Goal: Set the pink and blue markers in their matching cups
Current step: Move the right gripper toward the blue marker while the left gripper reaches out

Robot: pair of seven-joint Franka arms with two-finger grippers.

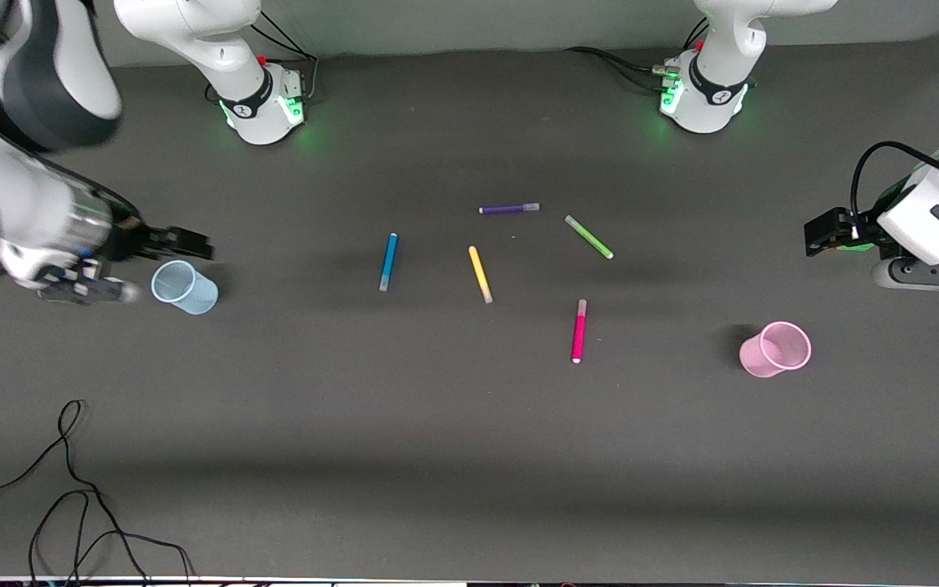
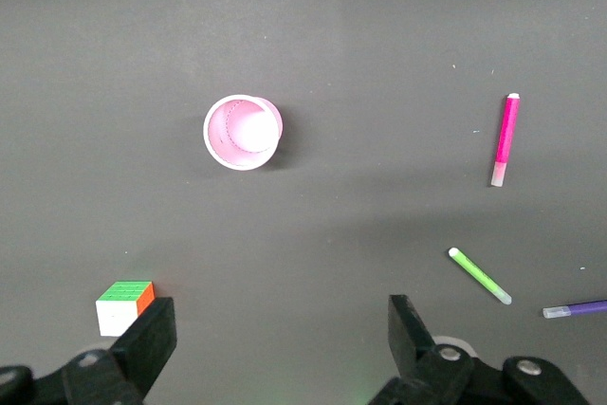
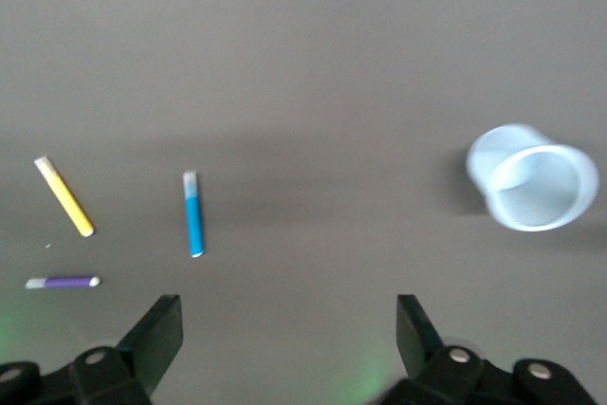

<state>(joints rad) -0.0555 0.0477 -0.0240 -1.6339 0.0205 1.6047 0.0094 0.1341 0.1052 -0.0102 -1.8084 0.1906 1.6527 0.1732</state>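
Observation:
The pink marker and the blue marker lie flat on the dark table, apart from each other. The pale pink cup stands toward the left arm's end, the pale blue cup toward the right arm's end. My left gripper is open and empty over bare table by the pink cup; its wrist view shows the cup, the pink marker and the gripper. My right gripper is open and empty over the table beside the blue cup; its wrist view shows that cup, the blue marker and the gripper.
A purple pen, a green pen and a yellow pen lie among the markers. A small colour cube shows in the left wrist view. Black cables trail over the table's near corner at the right arm's end.

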